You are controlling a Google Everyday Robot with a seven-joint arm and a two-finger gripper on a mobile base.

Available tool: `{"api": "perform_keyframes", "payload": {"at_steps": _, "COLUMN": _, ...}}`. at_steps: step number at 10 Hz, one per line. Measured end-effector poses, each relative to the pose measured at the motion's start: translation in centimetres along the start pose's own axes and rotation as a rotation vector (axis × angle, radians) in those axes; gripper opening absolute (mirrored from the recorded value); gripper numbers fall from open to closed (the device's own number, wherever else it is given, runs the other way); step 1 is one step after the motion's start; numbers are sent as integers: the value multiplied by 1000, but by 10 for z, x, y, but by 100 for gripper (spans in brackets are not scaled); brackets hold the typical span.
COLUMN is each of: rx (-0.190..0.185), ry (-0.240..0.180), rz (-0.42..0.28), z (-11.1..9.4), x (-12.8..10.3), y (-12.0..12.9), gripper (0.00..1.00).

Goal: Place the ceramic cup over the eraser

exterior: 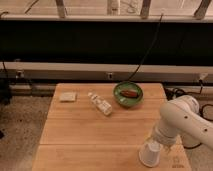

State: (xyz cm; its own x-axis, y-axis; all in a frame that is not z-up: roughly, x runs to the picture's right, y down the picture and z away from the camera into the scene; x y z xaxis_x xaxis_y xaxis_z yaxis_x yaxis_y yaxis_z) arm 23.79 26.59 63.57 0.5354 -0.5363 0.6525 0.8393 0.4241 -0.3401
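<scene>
Camera view: the end effector (154, 142) is hidden behind the white ceramic cup (149, 153), grip state indiscernible.

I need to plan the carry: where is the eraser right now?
The eraser lies at the table's far left corner, left of the small bottle, diagonally opposite the ceramic cup at the gripper.

One camera looks down from a raised spot at the desk (90, 130), facing the dark wall behind; gripper (152, 147) near the bottom right.
</scene>
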Motion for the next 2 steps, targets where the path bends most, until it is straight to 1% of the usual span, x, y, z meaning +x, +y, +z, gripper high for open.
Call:
{"api": "perform_keyframes", "payload": {"at_steps": 1, "rx": -3, "ry": -2, "rz": 5, "z": -3, "x": 0, "y": 1, "gripper": 80}}
{"api": "perform_keyframes", "payload": {"at_steps": 2, "rx": -7, "ry": -3, "rz": -4, "z": -2, "x": 0, "y": -1, "gripper": 80}}
